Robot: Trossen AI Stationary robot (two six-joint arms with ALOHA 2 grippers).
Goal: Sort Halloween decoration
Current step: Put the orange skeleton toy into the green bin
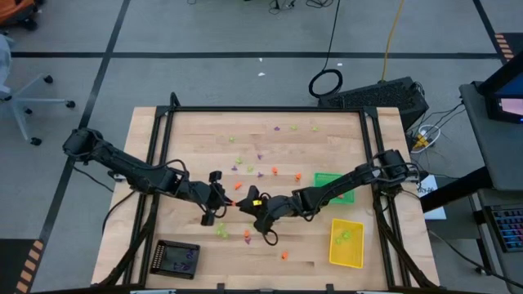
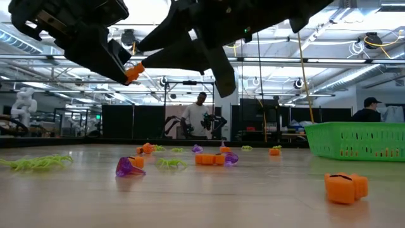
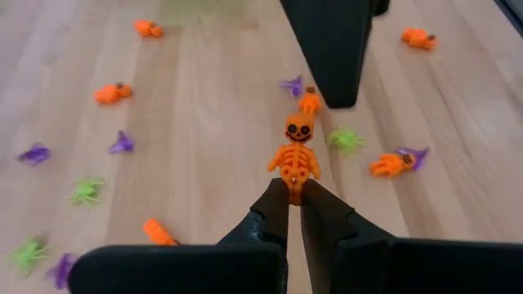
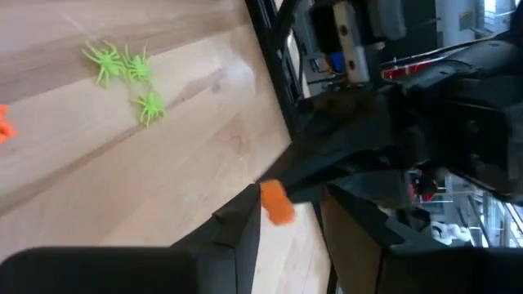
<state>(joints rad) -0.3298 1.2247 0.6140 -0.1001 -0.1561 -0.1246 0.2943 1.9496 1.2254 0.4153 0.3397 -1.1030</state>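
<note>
1. The yellow tray (image 1: pixel 346 243) holds a few lime-green trinkets; the green basket (image 1: pixel 333 184) has slotted walls; the black tray (image 1: pixel 177 259) holds purple bits.
2. The left gripper (image 3: pixel 294 198) pinches a moulded orange skeleton (image 3: pixel 296 153) above mid-table.
3. The right gripper (image 4: pixel 288 214) faces it, fingers spread.
4. Plastic spiders (image 4: pixel 122 67) lie scattered on the wooden table (image 1: pixel 196 139).

no legible text or labels anywhere
</note>
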